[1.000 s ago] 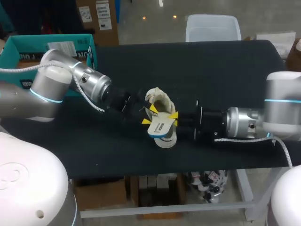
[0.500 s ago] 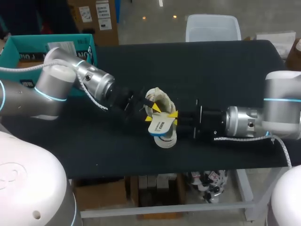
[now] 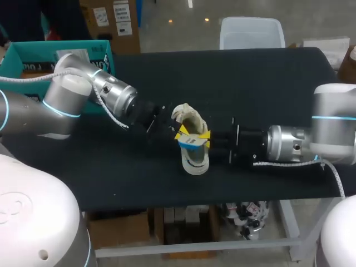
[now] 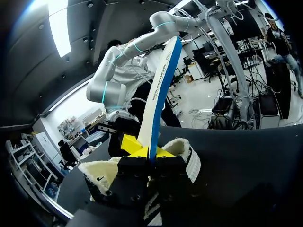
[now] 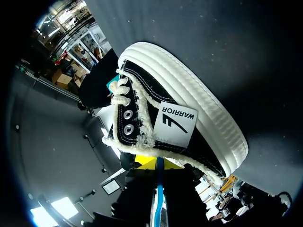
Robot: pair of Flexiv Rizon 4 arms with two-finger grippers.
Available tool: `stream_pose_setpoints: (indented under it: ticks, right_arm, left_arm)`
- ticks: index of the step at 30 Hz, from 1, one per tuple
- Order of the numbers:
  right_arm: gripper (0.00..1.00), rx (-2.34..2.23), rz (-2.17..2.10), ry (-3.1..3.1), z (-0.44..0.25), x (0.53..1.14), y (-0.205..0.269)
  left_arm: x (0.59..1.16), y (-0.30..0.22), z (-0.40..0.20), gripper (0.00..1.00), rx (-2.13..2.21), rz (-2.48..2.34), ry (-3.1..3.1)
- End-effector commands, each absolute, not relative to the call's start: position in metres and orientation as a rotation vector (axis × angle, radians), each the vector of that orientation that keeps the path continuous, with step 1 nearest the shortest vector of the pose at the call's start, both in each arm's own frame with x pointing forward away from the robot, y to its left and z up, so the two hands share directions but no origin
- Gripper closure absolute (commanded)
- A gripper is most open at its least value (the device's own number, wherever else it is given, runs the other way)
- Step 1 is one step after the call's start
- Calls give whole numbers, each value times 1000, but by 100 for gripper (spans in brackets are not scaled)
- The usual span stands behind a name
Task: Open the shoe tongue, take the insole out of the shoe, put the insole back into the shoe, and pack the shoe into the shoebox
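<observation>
The black low-top shoe (image 3: pixel 194 163) stands upright in the middle of the black table (image 3: pixel 250 83). Its thick white sole is down on the table and its fleecy collar opens upward. The insole (image 4: pixel 161 85), white with a blue edge, is outside the shoe. The left gripper (image 4: pixel 144 151) is clamped on one end of it, a yellow tip on each face, and the rest rises steeply ahead of the fingers.

The right gripper (image 5: pixel 158 163) comes in from the other side, just beside the shoe's open top. Its two tips pinch the same insole (seen edge-on there, a thin blue line running back between the fingers). So the insole is gripped by both arms just above the shoe.

The teal shoebox (image 3: pixel 33 55) stands open at the table's far left corner, well apart from the shoe.
</observation>
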State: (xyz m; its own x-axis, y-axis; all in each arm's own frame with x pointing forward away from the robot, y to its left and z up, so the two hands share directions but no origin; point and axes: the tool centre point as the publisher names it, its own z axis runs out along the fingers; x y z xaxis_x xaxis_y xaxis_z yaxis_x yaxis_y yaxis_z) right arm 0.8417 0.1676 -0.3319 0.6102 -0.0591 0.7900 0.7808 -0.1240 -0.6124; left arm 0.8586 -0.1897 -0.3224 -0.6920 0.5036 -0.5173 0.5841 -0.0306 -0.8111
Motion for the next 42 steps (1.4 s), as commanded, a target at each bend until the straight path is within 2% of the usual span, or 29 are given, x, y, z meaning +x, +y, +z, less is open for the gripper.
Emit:
stream_pose_setpoints:
  ticks: [1, 19, 27, 42]
  right_arm:
    - [100, -1532, -805, -629, -333, 843, 167]
    - [100, -1550, -777, -688, -330, 845, 171]
    - [100, -1580, -745, -773, -326, 847, 173]
    - [100, -1609, -699, -771, -343, 864, 172]
  left_arm:
    - [859, -190, -323, 100, 1204, -1857, 2138]
    - [858, -190, -323, 100, 1213, -1860, 2123]
    - [858, -190, -328, 100, 1273, -1719, 2105]
    - [885, -196, -341, 100, 1241, -1668, 2149]
